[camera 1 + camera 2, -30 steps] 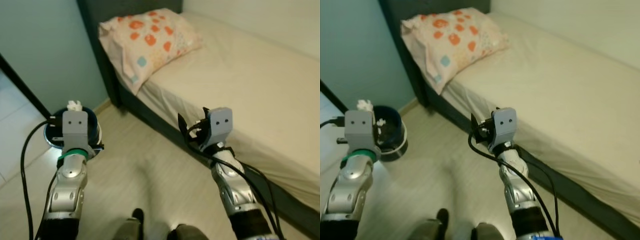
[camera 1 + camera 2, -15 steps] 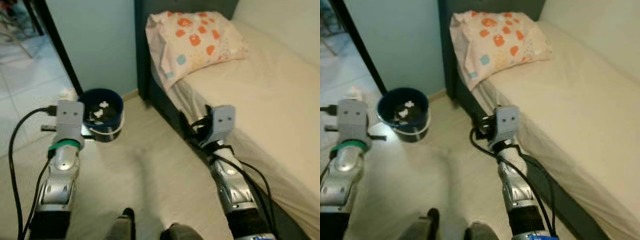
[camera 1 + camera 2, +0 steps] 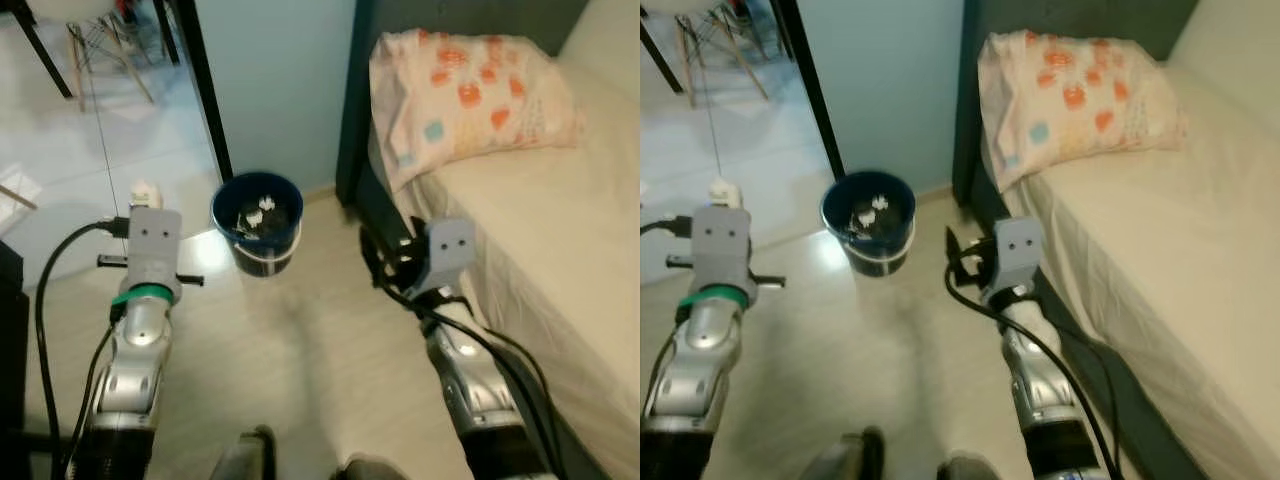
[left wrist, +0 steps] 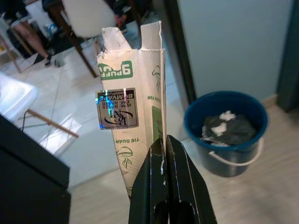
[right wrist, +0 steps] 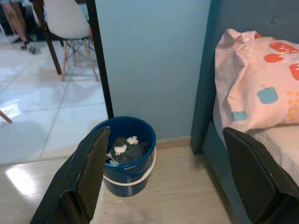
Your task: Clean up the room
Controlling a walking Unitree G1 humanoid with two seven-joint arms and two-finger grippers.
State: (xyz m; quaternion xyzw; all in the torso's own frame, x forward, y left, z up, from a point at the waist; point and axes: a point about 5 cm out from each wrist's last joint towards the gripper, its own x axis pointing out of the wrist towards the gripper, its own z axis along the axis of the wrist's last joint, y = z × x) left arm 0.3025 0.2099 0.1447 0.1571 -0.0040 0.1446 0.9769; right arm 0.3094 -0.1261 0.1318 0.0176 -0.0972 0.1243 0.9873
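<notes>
Holding a flattened white-and-green carton (image 4: 135, 116), your left pincer (image 4: 164, 154) is clamped tight on its lower edge, raised beside the blue bucket (image 3: 257, 222). The bucket stands on the floor near the bed (image 3: 560, 240), crumpled paper inside. Your right pincer (image 5: 163, 177) hangs spread wide, holding nothing, facing the bucket.

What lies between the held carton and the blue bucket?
Bare floor only, seen in the left eye view, between the carton in the left gripper and the bucket.
</notes>
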